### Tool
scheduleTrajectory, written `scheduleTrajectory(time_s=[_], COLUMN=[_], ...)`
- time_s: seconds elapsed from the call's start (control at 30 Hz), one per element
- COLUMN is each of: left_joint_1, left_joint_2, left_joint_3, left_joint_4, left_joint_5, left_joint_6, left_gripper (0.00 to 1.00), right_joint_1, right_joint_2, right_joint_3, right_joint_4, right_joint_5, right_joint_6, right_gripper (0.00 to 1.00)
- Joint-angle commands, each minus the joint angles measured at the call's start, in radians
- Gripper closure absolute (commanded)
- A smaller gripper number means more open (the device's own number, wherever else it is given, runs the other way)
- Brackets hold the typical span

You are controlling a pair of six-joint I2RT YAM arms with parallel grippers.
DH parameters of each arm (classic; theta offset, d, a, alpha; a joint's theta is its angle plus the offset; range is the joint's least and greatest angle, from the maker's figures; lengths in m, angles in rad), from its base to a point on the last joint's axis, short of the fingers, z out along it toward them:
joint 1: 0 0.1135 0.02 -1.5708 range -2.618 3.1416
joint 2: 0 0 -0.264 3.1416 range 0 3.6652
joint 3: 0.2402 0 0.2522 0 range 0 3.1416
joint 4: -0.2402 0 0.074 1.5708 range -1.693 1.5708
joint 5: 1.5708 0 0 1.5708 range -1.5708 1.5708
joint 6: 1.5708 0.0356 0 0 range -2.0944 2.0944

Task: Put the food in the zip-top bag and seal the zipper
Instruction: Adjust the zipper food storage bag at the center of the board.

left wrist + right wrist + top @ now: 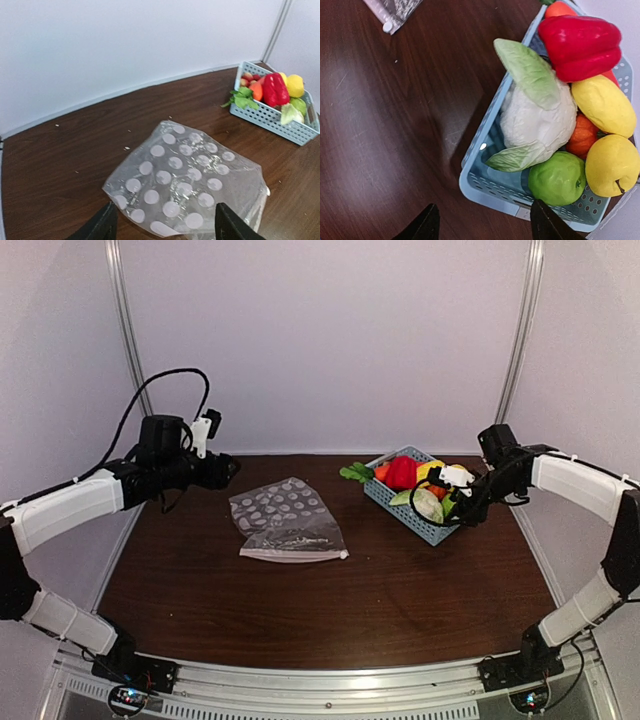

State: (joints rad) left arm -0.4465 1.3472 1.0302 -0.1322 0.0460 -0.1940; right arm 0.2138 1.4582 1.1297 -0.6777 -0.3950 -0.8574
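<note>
Food (402, 472) fills a blue basket (400, 508) near the zip-top bag (285, 520).

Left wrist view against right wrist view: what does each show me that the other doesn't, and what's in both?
Only the left wrist: most of the polka-dot face of the zip-top bag, lying flat, and the red-yellow apples in the far corner of the blue basket. Only the right wrist: the orange pumpkin beside the cabbage. Both: the blue basket, the red pepper, the cabbage, and at least a corner of the bag.
</note>
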Motion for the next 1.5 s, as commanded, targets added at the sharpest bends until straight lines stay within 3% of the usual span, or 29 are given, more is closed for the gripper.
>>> scheduleTrajectory(time_s=[0.0,0.2,0.47,0.57,0.77,1.23,1.47], left_joint_1=[-0.009,-0.012,-0.012,-0.012,-0.012,-0.029,-0.123], left_joint_2=[-0.046,-0.062,-0.060,-0.050,-0.049,-0.021,0.019], left_joint_3=[-0.091,-0.081,-0.081,-0.080,-0.077,-0.075,-0.060], left_joint_4=[0.076,0.050,0.049,0.047,0.044,0.042,-0.027], left_joint_5=[0.184,0.171,0.194,0.202,0.205,0.291,0.249], left_joint_6=[0.024,0.034,0.038,0.036,0.036,0.057,0.162], left_gripper=[0.30,0.28,0.28,0.29,0.29,0.29,0.30], right_joint_1=[-0.002,-0.002,-0.002,-0.002,-0.003,0.007,0.053], right_joint_2=[0.034,0.116,0.194,0.234,0.263,-0.010,-0.154], right_joint_3=[0.034,0.076,0.093,0.101,0.102,-0.163,-0.283], right_joint_4=[-0.194,-0.138,-0.047,-0.036,-0.042,-0.060,-0.088], right_joint_5=[0.050,0.157,0.175,0.175,0.159,0.091,0.111], right_joint_6=[-0.233,-0.246,-0.240,-0.224,-0.145,-0.074,-0.060], right_gripper=[0.37,0.40,0.41,0.44,0.60,0.64,0.63])
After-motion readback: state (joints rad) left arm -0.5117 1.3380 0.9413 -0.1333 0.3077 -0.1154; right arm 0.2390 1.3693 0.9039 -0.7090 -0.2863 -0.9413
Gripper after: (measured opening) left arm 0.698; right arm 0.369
